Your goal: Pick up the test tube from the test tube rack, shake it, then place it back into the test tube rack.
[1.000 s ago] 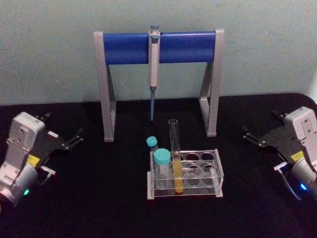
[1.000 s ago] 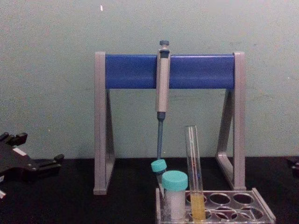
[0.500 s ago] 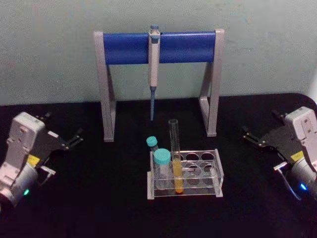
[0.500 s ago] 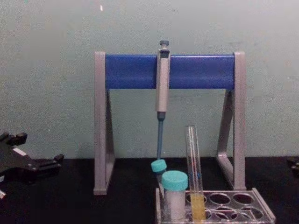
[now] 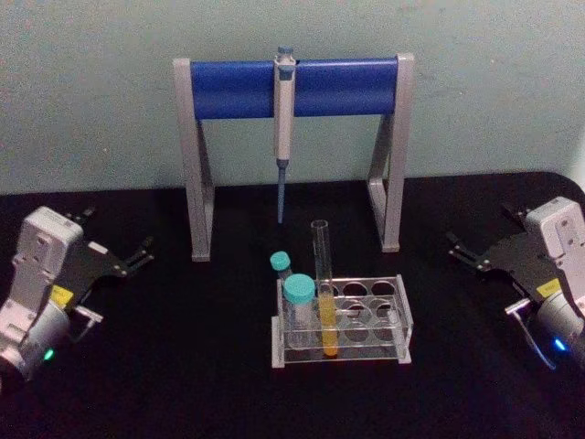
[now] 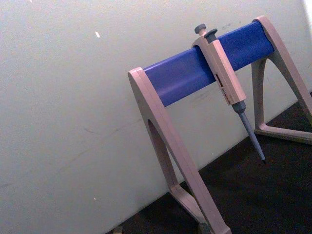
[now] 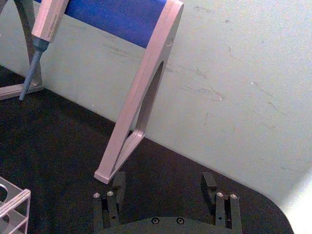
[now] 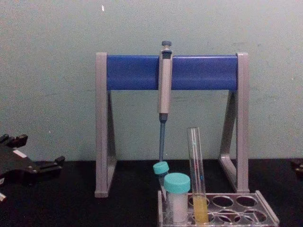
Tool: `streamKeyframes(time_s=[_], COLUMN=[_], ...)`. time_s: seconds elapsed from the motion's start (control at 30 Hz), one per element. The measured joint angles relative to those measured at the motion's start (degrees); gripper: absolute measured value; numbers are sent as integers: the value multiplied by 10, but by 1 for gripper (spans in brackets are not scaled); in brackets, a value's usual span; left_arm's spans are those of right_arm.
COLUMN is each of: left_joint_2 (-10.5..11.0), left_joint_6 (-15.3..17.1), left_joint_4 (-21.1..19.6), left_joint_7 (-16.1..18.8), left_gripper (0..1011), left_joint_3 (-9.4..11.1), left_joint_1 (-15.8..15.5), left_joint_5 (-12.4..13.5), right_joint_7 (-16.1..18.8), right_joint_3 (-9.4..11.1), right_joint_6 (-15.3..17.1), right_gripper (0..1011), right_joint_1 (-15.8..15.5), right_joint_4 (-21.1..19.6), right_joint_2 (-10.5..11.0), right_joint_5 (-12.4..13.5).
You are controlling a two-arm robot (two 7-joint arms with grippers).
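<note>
The test tube is seated upright in the test tube rack, yellow-orange liquid in its lower part, w/ nothing gripping it. The left pincer is parked well to the rack's left, fingers apart & empty. The right pincer is parked well to the rack's right, fingers likewise spread w/ nothing between them.

Risks, as judged:
- The tube is uncapped, so liquid could be thrown out if it is shaken hard or tipped.
- The glass is thin & smooth, so a slip is likely if it is gripped lightly, a crack if too hard.
- A teal-capped tube stands in the rack just left of the test tube. It could be knocked by a finger brought in from that side; the rack's right looks freer.
- The rack is light plastic & may be dragged or tipped if the tube is lifted off-vertical.
- On return the hole could be missed & the round bottom struck on the top plate.
- The pipette, hung on a blue-bar stand behind the rack, could be hit by a high lift.

Surface: a black matte table. Room: a plain pale-green wall behind the rack, lightly scuffed.
</note>
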Motion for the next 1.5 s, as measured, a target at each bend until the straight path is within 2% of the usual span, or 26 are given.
streamKeyframes(time_s=[0.47,0.63,0.8,1.0,1.13,1.23,1.27,1.33,1.37,1.5], left_joint_2=[0,0,0,0,0,0,0,0,0,0], left_joint_6=[0,0,0,0,0,0,0,0,0,0], left_joint_4=[0,0,0,0,0,0,0,0,0,0], left_joint_7=[0,0,0,0,0,0,0,0,0,0], left_gripper=[1001,1001,1001,1001,1001,1001,1001,1001,1001,1001], left_joint_3=[0,0,0,0,0,0,0,0,0,0], left_joint_1=[0,0,0,0,0,0,0,0,0,0], left_joint_5=[0,0,0,0,0,0,0,0,0,0], right_joint_7=[0,6,22,54,92,122,122,152,152,194], right_joint_3=[0,9,20,34,43,47,47,49,49,47], right_joint_6=[0,1,3,0,4,11,11,22,22,39], right_gripper=[1000,1000,1000,1000,1000,1000,1000,1000,1000,1000], right_joint_1=[0,-11,-31,-60,-77,-84,-84,-86,-86,-84], right_joint_4=[0,-12,-37,-76,-99,-110,-110,-117,-117,-121], right_joint_2=[0,1,5,10,12,12,12,13,13,14], right_joint_5=[0,-1,11,40,77,101,101,123,123,142])
